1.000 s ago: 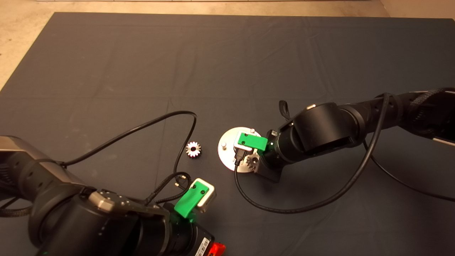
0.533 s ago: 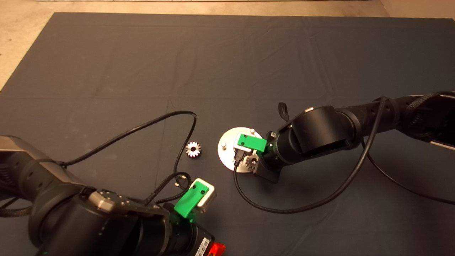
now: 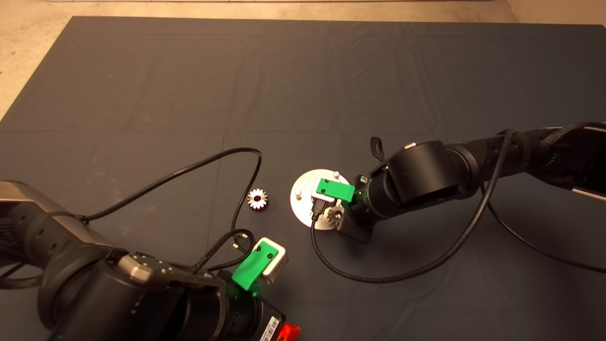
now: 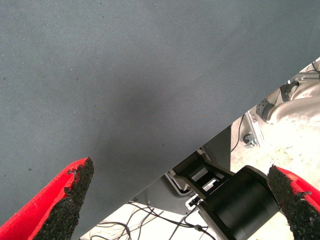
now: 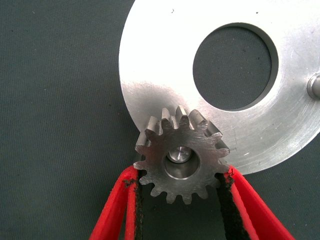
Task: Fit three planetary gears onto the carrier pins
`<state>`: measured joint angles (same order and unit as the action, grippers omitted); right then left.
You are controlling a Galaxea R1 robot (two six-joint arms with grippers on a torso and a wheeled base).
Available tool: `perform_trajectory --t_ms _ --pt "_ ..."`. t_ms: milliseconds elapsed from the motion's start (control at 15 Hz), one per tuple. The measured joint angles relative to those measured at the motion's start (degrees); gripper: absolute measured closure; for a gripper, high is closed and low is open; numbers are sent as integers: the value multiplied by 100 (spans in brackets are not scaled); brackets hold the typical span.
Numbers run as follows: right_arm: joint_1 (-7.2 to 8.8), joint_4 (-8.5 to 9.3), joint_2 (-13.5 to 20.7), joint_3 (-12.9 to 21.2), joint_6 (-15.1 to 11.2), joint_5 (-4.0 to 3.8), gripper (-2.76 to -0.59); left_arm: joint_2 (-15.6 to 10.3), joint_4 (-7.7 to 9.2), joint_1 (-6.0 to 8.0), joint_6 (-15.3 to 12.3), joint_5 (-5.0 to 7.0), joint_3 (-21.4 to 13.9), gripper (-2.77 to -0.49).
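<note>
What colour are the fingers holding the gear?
Red fingers with black pads, clearest in the right wrist view.

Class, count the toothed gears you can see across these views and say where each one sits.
2. One gear sits over a pin at the disc's edge, between the right gripper's fingers; another gear lies on the mat. A third may be hidden.

A dark mat [image 3: 303,85] covers the table, creased in faint fold lines, with pale floor [image 3: 28,42] showing beyond its far and left edges. Near the mat's middle lies a round shiny disc [image 3: 303,196] with a central hole. Left of the disc, apart from it, one loose gear [image 3: 257,199] lies flat on the mat (teeth bright against the cloth). A black cable [image 3: 402,274] loops over the mat on the disc's near right side; another cable [image 3: 189,168] arcs left of the disc.
</note>
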<state>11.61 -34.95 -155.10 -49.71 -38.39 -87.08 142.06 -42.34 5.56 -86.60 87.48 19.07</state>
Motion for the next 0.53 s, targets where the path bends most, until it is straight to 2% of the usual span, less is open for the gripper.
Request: perform_trajectory --t_ms 333,533 --pt "-1 1 -17 -25 0 -11 -85 0 1 0 0 0 0 -250" --pt "-1 1 -18 -30 0 -13 -95 -2 1 0 0 0 0 -250"
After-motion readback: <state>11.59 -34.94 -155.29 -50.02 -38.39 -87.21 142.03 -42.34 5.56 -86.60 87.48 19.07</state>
